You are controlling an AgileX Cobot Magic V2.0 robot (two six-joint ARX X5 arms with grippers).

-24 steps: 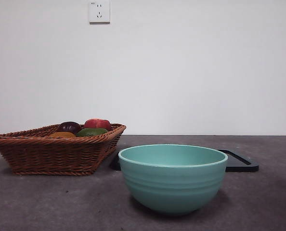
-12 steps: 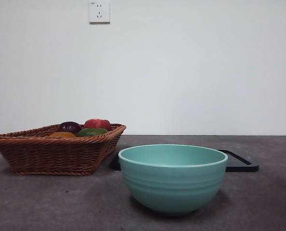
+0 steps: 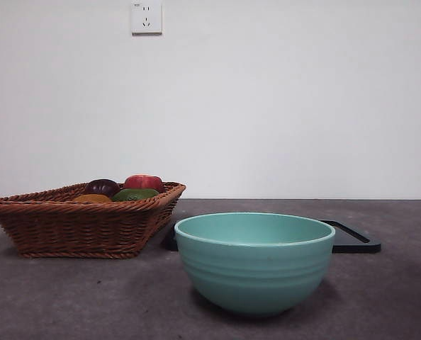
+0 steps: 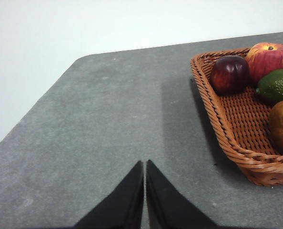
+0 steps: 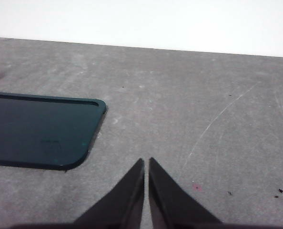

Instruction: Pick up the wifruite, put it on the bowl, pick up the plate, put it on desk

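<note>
wifruite [image 4: 282, 125]: we see it sitting in the basket [image 4: 227, 138]
bowl [image 3: 254, 261]: empty, on the desk [image 3: 69, 297]
left gripper [image 4: 145, 164]: pinched closed, nothing held
right gripper [image 5: 146, 162]: same, beside the plate [image 5: 36, 130]

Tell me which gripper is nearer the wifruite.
Left. The left gripper sits over bare desk beside the basket holding the wifruite; the right gripper is near the dark tray.
</note>
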